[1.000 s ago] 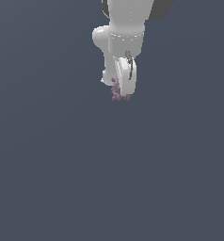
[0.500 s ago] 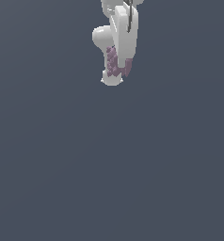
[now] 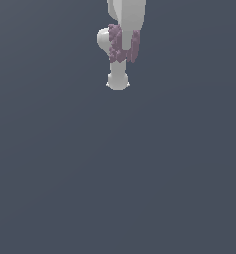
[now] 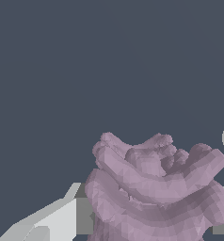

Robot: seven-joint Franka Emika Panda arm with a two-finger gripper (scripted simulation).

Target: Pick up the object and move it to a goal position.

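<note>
Object (image 3: 122, 46) and gripper (image 3: 124, 47) are seen together at the top of the exterior view, near its middle. The object is a dusty mauve, lumpy thing with ridged, striped folds, and it is held against the lower end of the white arm (image 3: 127, 15), well above the dark grey surface (image 3: 118, 173). In this view two purple parts are visible, one on each side of a white finger, so the object is partly covered by the gripper. Behind and below it a rounded white part of the robot (image 3: 117, 80) is seen.

In the wrist view the object (image 4: 154, 188) is shown very near to the camera and takes much of the picture. Pale grey fingers (image 4: 62, 216) are seen on one side of it, touching its flank, and a small piece of the other finger (image 4: 223, 216) is seen on the opposite side. The gripper (image 4: 151, 219) is therefore closed on the object, which sits between the two fingers. The plain grey surface (image 4: 85, 70) is visible behind it, and a rounded pale part at the right edge.
</note>
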